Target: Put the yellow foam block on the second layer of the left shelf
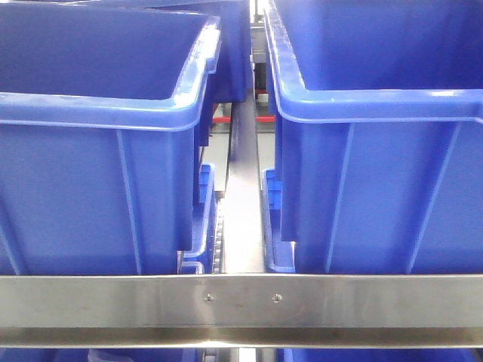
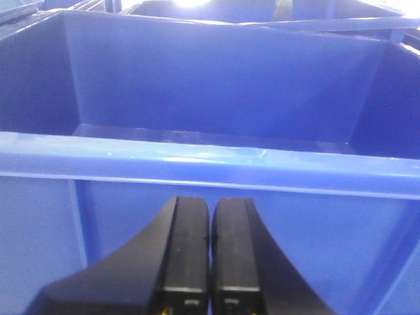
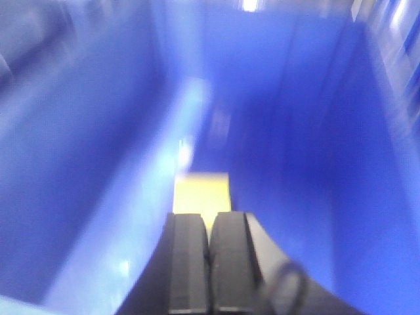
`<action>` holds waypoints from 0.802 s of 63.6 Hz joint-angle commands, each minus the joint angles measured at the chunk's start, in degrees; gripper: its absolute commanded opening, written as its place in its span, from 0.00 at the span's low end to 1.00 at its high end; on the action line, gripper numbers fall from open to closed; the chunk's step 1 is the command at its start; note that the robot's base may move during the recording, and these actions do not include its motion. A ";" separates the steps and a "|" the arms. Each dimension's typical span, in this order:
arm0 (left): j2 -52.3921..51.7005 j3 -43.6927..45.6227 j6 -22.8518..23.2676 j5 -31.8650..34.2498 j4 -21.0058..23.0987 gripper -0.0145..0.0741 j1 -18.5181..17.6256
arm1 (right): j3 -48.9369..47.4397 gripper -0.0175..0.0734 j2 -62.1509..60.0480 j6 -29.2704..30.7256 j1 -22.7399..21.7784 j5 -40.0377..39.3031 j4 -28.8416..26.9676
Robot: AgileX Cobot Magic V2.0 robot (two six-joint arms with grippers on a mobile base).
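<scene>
The bright yellow, matte foam block [image 3: 201,191] lay just ahead of the closed, empty right claw [image 3: 210,249]; the left claw [image 2: 210,249], also closed and empty, faced a blue plastic bin [image 2: 197,164].

My left gripper [image 2: 210,262] has its two black fingers pressed together, pads touching along a thin seam, pointing straight ahead and level. My right gripper [image 3: 210,262] is likewise closed with nothing between its pads, tilted downward, its view blurred. Neither arm shows in the front view.

two blue bins [image 1: 98,188] [image 1: 377,188], steel shelf rail [image 1: 241,305]
</scene>
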State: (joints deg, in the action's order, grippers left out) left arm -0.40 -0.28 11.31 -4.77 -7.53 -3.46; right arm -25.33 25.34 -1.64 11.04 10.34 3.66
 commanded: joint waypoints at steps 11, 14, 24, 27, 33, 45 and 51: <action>-0.78 -1.58 0.22 5.08 0.42 0.32 -0.15 | -1.41 0.25 -4.32 0.68 -0.41 -4.61 0.22; -0.78 -1.58 0.22 5.08 0.42 0.32 -0.15 | -1.41 0.25 -4.26 0.68 -0.41 -4.47 0.22; -0.78 -1.58 0.22 5.08 0.42 0.32 -0.15 | -1.41 0.25 -4.26 0.68 -0.41 -4.18 0.22; -0.78 -1.58 0.22 5.08 0.42 0.32 -0.15 | -1.20 0.25 -4.26 0.68 -0.41 -4.12 0.22; -0.78 -1.58 0.22 5.08 0.42 0.32 -0.15 | 0.43 0.25 -5.02 0.68 -0.57 -4.03 0.22; -0.78 -1.58 0.22 5.08 0.42 0.32 -0.15 | 5.04 0.25 -12.30 0.68 -7.11 -0.04 0.22; -0.78 -1.58 0.22 5.08 0.42 0.32 -0.15 | 9.02 0.25 -17.16 0.68 -11.24 -0.19 -0.13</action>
State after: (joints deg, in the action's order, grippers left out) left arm -0.40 -0.28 11.31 -4.77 -7.53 -3.46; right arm -17.32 11.23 -1.64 2.97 14.46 3.66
